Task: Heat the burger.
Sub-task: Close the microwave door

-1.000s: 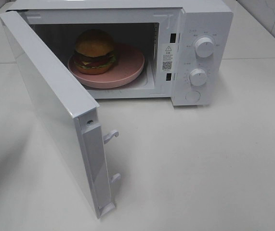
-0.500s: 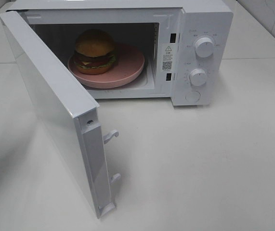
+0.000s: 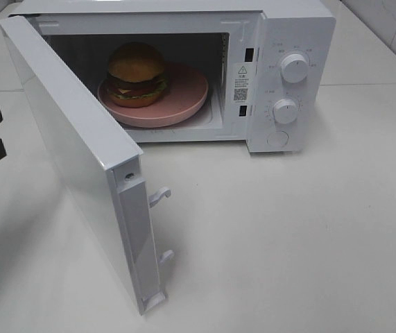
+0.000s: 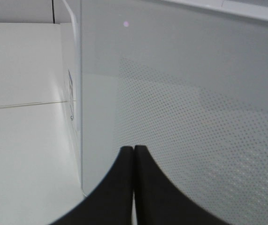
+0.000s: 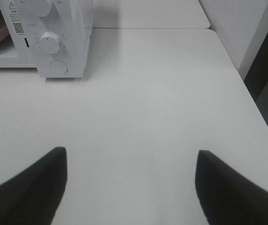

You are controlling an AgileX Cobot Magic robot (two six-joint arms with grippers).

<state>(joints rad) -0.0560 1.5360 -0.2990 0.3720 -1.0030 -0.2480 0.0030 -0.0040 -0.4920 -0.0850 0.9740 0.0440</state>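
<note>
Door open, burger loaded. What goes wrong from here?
1. The shut left tool faces the outer panel of the white microwave door. A hard shove might slide the white microwave on the smooth table instead of latching it.
2. The round pink plate seems close to the cavity's front edge, so the closing door may clip it and shift the golden-bun burger.

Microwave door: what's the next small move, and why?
Probably push the shut left end effector against the outside of the door to swing it closed: the burger already sits inside on the pink plate and the door stands wide open.
</note>
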